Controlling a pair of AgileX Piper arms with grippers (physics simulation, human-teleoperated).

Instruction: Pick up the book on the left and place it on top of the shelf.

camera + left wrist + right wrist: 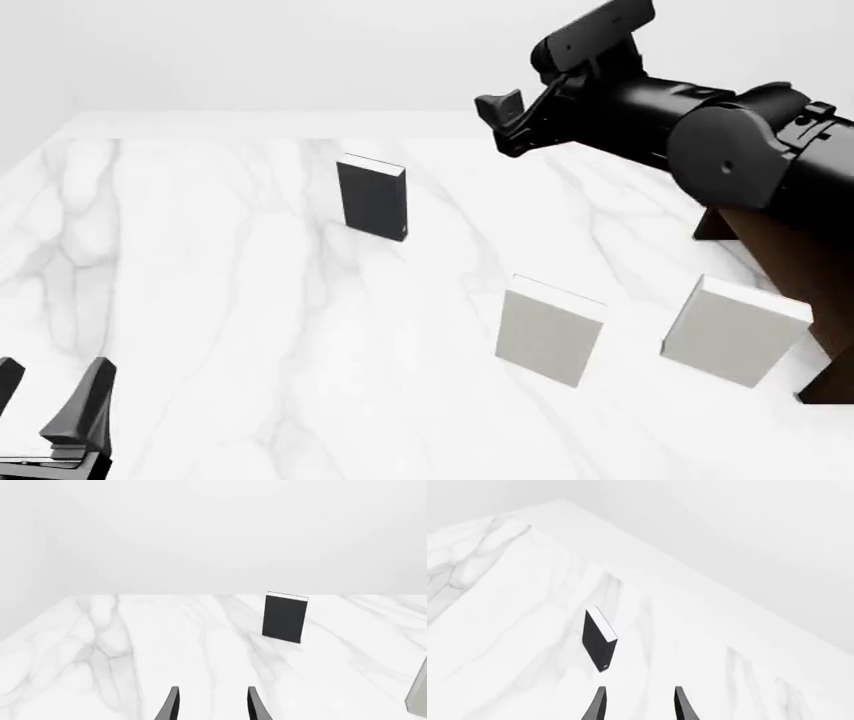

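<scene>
The book [372,198] is small and black with white page edges, and it stands upright on the marble table, left of centre. It also shows in the left wrist view [285,617] and the right wrist view [599,640]. My left gripper [47,398] is low at the near left corner, open and empty, far from the book; its fingers [172,705] show apart. My right gripper [507,122] is raised high above the table's far middle, open and empty [639,707], with the book below and ahead of it. The dark brown shelf [790,262] is at the right, partly cut off by the picture's edge, with only its upper part behind the right arm.
Two larger light-grey books stand upright on the right half of the table, one near the middle [549,330] and one beside the shelf [735,331]. The edge of a grey book [419,690] shows in the left wrist view. The white marble table [200,300] stretches left.
</scene>
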